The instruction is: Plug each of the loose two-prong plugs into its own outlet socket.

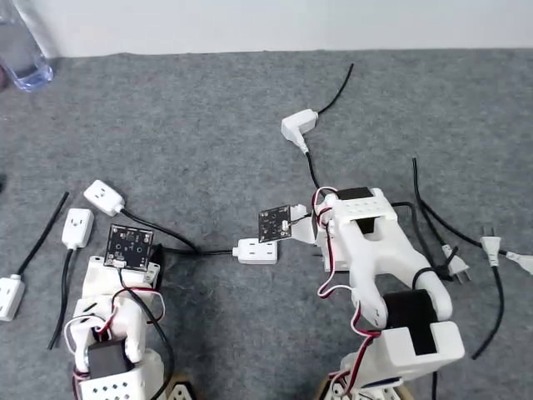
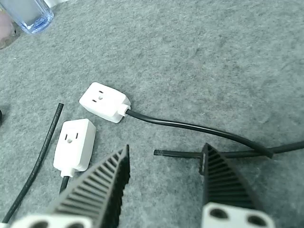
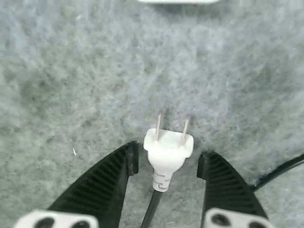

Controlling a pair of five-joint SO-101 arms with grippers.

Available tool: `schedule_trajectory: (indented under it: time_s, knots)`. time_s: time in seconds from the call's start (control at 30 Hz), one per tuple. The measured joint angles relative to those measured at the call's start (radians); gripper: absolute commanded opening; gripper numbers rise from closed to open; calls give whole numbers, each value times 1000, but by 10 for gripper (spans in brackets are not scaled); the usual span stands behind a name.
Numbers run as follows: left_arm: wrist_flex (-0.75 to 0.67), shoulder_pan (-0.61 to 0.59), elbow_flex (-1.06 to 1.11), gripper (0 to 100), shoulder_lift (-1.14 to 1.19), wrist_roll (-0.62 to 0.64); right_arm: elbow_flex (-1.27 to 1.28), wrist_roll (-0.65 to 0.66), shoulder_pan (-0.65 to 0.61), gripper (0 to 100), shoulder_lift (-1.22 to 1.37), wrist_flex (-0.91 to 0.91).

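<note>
The right hand (image 3: pixel 167 159) is open, one finger either side of a white two-prong plug (image 3: pixel 168 147) that lies on the grey worktop (image 3: pixel 71 85), gripping nothing; the prongs point towards a white outlet socket (image 1: pixel 256 251) close ahead; the left hand (image 2: pixel 166 152) is spread wide and empty; just beyond its fingertips runs a black cable (image 2: pixel 190 127); past that lie a near socket (image 2: pixel 74 142) and a far socket (image 2: pixel 103 101).

Left end effector (image 2: pixel 166 148), right end effector (image 3: pixel 168 151) open
</note>
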Motion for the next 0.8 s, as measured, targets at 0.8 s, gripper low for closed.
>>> schedule_trajectory:
  time_s: [0.8]
  knots:
    - [0,0,0,228,0,0,-12,-3,-25,9,5,-25]
